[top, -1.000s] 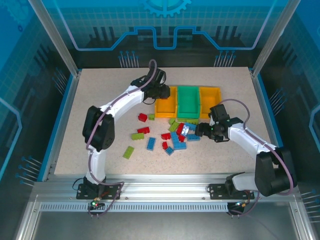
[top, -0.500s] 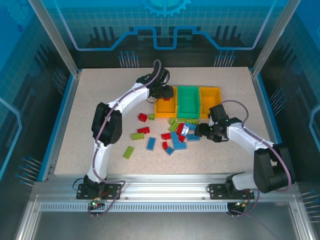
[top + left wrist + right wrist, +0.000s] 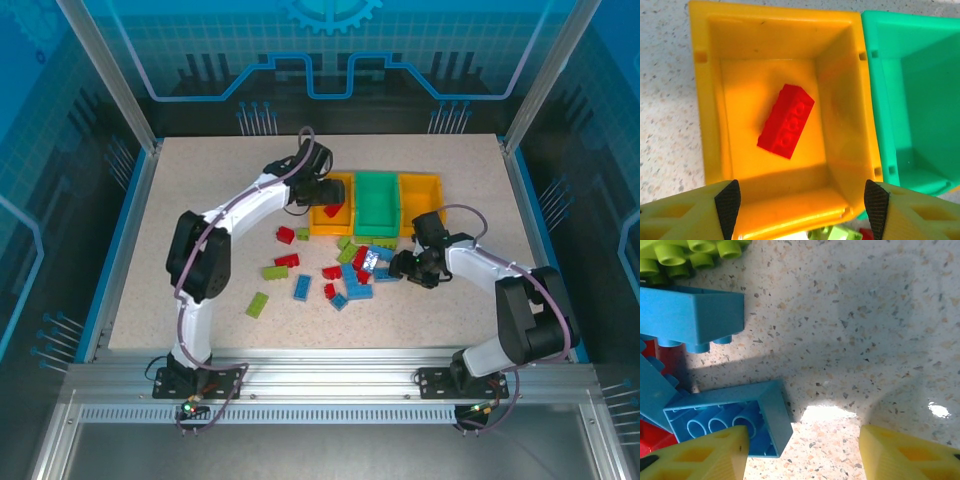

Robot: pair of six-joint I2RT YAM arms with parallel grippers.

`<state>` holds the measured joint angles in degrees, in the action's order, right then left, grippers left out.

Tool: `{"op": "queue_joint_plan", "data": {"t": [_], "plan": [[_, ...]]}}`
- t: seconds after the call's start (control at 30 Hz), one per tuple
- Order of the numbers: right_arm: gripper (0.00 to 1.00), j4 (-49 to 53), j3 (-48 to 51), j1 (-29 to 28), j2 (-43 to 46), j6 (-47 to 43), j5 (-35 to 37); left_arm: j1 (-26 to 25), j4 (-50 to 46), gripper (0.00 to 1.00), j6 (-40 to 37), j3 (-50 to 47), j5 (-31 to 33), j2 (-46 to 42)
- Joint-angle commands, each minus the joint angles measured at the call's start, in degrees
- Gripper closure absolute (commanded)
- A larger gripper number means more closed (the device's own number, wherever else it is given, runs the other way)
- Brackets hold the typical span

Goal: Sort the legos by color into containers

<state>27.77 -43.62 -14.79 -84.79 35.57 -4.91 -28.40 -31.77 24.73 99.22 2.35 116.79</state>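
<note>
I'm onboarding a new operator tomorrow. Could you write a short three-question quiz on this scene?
1. True or false: a red brick lies in the orange bin under the left pincer.
2. The upturned brick beside the right pincer is: A red, B blue, C green.
3. What colour is the middle bin?

Key: 1 true; 2 B; 3 green.
</note>
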Motion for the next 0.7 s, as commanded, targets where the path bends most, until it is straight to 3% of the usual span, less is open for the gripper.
{"op": "queue_joint_plan", "data": {"t": [0.0,0.1,0.5,0.67], "plan": [[0.4,-1.3,-1.4,-0.8,-1.6,-0.6,1.0,-0.4,3.0,0.29,1.8,-4.9,1.1,-5.8],[0.42,-2.4,-2.0,-0.9,-3.3,-1.1,0.9,-0.4,4.1,0.29,2.2,-9.2,1.6,-8.6],[0.79,-1.5,-4.0,-1.1,-7.0,-3.9,2.9,-0.4,6.3,0.28,4.5,-22.9,3.9,-17.7],[0.86,1.5,-3.5,-1.0,-4.5,-4.7,4.6,-0.3,5.7,0.27,4.4,-24.6,4.8,-19.0]]}}
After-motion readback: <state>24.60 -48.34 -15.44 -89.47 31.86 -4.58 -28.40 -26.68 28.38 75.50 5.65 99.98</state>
